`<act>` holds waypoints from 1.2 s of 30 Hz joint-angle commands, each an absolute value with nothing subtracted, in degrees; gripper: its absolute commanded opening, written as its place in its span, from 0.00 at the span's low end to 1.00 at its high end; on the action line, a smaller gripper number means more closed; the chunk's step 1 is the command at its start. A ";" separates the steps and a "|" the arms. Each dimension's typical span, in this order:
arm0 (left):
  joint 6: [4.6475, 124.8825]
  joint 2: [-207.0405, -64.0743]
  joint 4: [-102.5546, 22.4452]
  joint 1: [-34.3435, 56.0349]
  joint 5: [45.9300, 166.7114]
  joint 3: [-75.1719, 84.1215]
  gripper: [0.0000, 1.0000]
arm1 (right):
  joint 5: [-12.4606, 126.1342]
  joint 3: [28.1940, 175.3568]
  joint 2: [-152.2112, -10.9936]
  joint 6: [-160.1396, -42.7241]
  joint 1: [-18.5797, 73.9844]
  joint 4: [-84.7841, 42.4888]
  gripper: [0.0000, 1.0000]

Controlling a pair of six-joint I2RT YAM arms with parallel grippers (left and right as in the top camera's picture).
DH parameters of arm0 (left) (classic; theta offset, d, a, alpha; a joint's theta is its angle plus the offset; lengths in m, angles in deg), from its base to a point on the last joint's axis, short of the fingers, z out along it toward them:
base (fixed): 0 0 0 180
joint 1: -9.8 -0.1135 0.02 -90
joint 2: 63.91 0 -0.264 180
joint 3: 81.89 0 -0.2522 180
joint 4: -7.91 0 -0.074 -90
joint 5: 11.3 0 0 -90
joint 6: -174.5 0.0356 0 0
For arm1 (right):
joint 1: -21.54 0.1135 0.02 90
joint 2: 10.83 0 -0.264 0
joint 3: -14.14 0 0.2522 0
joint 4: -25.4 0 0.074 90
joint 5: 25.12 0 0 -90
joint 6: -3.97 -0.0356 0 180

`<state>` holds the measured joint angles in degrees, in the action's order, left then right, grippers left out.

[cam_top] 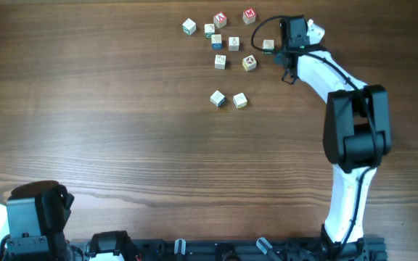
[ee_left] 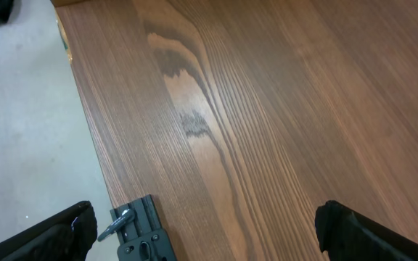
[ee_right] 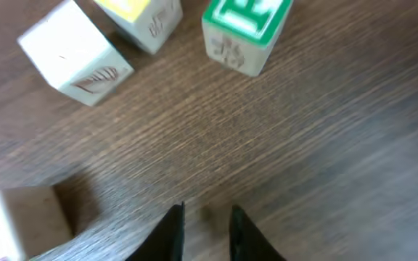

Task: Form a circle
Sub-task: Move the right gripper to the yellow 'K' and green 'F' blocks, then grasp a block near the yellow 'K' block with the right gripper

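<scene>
Small wooden letter cubes lie at the far middle of the table. In the right wrist view, the circle is a close group of a white cube (ee_right: 75, 52), a yellow-topped cube (ee_right: 147, 18) and a green-topped cube (ee_right: 244, 29) with a white letter. My right gripper (ee_right: 207, 232) hovers low over bare wood just short of them. Its jaws stand a narrow gap apart with nothing between. A pale cube (ee_right: 13, 225) sits close on its left. From overhead, the right gripper (cam_top: 280, 45) is beside a pale cube (cam_top: 268, 46). My left gripper (ee_left: 209, 228) is wide open and empty.
Several more letter cubes are scattered near the far edge, among them two red-topped ones (cam_top: 220, 19) (cam_top: 249, 14). A pair of cubes (cam_top: 228, 99) sits apart, nearer the middle. The left arm (cam_top: 35, 217) is at the near left corner, over a black rail bracket (ee_left: 140, 235) at the table edge.
</scene>
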<state>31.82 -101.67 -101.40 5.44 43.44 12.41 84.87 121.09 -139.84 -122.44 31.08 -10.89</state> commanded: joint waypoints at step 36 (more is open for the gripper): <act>31.14 -101.56 -101.31 5.02 43.29 12.45 1.00 | 56.26 122.03 -147.49 -80.01 16.06 12.17 0.69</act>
